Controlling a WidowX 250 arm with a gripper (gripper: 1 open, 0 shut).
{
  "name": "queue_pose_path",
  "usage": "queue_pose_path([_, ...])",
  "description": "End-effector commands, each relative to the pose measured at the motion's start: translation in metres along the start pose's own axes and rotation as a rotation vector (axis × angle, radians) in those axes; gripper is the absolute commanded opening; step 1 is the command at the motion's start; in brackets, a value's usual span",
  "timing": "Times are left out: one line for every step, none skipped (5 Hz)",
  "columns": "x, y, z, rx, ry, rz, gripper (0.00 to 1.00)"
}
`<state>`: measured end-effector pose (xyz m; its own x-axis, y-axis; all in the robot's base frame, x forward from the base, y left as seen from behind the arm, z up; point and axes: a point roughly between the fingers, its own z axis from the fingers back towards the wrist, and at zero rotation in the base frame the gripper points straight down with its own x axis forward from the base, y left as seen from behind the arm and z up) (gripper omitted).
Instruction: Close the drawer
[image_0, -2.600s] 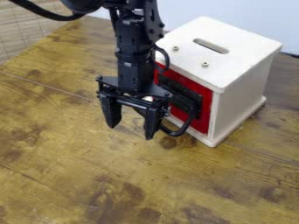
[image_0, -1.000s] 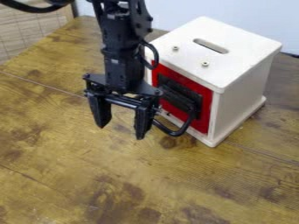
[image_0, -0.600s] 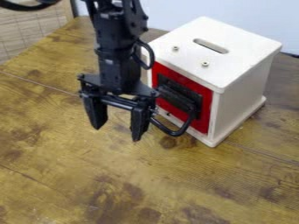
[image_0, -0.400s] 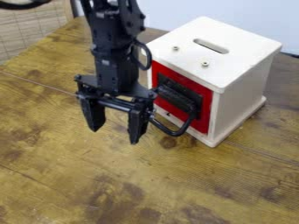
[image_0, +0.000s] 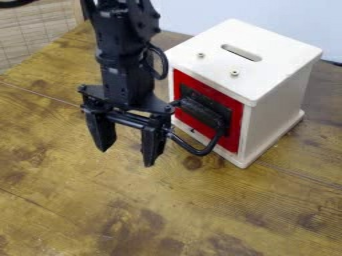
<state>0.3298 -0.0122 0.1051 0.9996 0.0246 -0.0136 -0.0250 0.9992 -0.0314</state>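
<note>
The red drawer (image_0: 218, 118) sits in the white cube-shaped box (image_0: 262, 72) with its glossy red front about flush with the box's face. Its black wire loop handle (image_0: 201, 131) sticks out in front, above the table. My gripper (image_0: 120, 146) is open, fingers pointing down, empty, hovering just above the wooden table to the left of the drawer front. Its right finger (image_0: 150, 148) stands a short way left of the handle, not touching it.
The white box has a slot (image_0: 242, 52) on top and stands at the right of the wooden table (image_0: 80, 210). A woven mat (image_0: 34, 25) lies at the far left corner.
My gripper has moved left and toward the front, away from the drawer front, staying open. The drawer and its handle have not visibly moved.
</note>
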Motion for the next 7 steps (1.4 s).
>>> queue_pose_path([-0.001,0.003,0.031,-0.008,-0.098,0.001,1.00])
queue_pose_path([-0.002,0.004,0.030,-0.010,-0.100,-0.001,1.00])
queue_pose_path([-0.003,0.005,0.030,-0.011,-0.102,-0.002,1.00])
queue_pose_path([-0.002,0.008,0.030,-0.012,-0.105,-0.001,1.00])
queue_pose_path([-0.001,0.010,0.029,-0.013,-0.106,0.000,1.00])
queue_pose_path([0.000,0.011,0.028,-0.016,-0.110,0.001,1.00])
queue_pose_path([0.002,0.013,0.028,-0.018,-0.114,0.002,1.00])
